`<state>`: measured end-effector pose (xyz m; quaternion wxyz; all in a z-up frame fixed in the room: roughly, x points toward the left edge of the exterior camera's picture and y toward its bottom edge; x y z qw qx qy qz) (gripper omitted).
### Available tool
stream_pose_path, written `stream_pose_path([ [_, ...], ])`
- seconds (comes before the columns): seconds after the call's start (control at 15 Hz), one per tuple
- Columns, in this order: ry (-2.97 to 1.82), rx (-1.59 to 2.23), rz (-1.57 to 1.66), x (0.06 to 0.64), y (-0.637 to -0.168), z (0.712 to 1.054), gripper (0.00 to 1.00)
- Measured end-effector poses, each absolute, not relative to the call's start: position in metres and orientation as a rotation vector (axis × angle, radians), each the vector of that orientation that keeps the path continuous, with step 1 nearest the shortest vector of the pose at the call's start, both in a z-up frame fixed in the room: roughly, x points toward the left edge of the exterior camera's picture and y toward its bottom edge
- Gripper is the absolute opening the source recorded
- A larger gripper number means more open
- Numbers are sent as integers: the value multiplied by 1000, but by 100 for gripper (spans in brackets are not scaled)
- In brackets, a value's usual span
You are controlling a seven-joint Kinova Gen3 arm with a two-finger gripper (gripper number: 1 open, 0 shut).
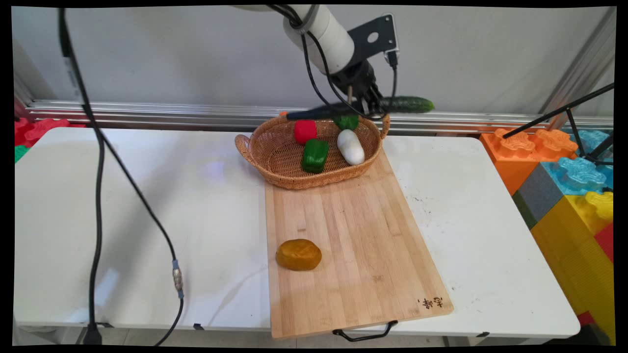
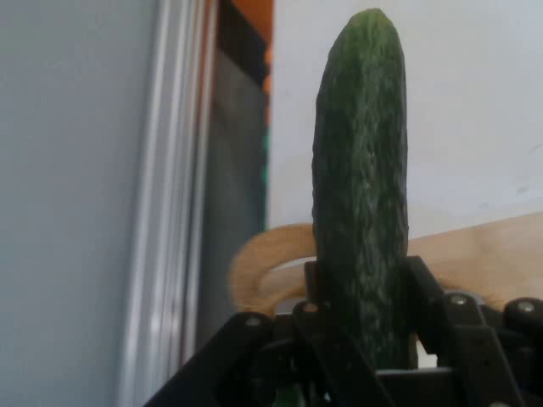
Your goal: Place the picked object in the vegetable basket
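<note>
The cucumber hangs level above the far right rim of the wicker basket, clamped in the gripper, whose jaws are closed on it near one end. In the hand view the cucumber rises straight up from between the black fingers, which press against both its sides, and the basket's right handle curves just behind it. Most of the cucumber's length sticks out to the right, past the basket and over the table's back edge.

Directly below the gripper, inside the basket, lie a white vegetable with a separate green one behind it, a green bell pepper beside it toward the middle, and a red pepper against the far wall. A dark, blurred, rod-like shape stretches left from the gripper across the basket's back rim; what it is cannot be told.

The basket stands on the far end of a wooden cutting board, which reaches to the near edge of the white table. A brown bread roll sits at the board's near left edge, well apart from the basket. Black cables hang over the table's left half. Big coloured foam blocks are stacked beside the table on the right.
</note>
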<state>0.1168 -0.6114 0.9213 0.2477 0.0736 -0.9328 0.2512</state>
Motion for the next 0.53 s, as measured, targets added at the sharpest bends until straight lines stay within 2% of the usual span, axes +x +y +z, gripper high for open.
stream_pose_path([
  [0.53,-2659,-62,735,142,-656,894,0],
])
